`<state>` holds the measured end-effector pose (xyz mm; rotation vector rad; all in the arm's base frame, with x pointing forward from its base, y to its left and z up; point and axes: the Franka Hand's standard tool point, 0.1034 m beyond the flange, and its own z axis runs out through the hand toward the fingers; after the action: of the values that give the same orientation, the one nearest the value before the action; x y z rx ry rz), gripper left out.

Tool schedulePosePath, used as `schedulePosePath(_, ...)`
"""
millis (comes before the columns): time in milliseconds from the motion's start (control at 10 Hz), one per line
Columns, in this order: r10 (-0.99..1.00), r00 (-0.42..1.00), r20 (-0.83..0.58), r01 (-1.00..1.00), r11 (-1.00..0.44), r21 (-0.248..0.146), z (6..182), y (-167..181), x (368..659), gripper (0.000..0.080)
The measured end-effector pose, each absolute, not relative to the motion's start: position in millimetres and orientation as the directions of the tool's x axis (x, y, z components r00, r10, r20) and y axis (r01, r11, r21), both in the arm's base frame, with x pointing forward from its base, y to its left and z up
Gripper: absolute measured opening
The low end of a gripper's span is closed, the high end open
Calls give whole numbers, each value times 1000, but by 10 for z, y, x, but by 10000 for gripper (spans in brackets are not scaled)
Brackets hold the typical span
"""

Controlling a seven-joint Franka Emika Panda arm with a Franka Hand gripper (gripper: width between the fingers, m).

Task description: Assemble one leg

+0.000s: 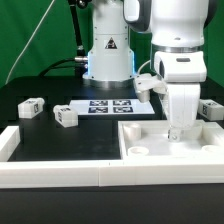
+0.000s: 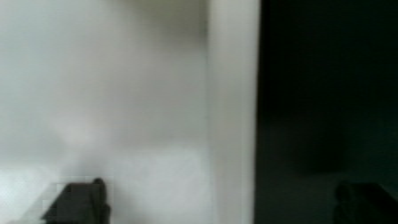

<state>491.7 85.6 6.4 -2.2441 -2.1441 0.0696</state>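
Note:
Small white legs with marker tags lie on the black table: one (image 1: 30,106) at the exterior view's left, one (image 1: 67,116) beside the marker board, one (image 1: 209,108) at the right behind the arm. The large white tray-like piece (image 1: 143,132) lies at the front right. My gripper (image 1: 177,128) points down at the tray's far edge. In the wrist view my gripper (image 2: 221,204) is open wide, with a blurred white surface (image 2: 125,100) and black table between the dark fingertips (image 2: 77,201). It holds nothing.
The marker board (image 1: 108,107) lies flat in the middle of the table. A long white wall (image 1: 60,170) runs along the front edge. The robot base (image 1: 108,55) stands at the back. Another small white part (image 1: 148,84) sits beside the arm.

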Motion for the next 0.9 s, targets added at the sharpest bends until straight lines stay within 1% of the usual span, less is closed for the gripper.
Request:
schedulePosePath(200, 999, 49, -7, 997, -49, -57, 72, 861, 4918, 648)
schedulePosePath(400, 997, 81, -17, 996, -82, -33, 307, 950, 4916, 649)
schedulePosePath(600, 991, 134, -28, 991, -134, 3, 613, 1072, 4882, 649)
schedulePosePath(700, 987, 155, -27, 988, -155, 13, 680, 1110, 4854, 649)
schedulePosePath(900, 985, 169, -29, 986, -169, 5, 635, 1084, 4843, 649)
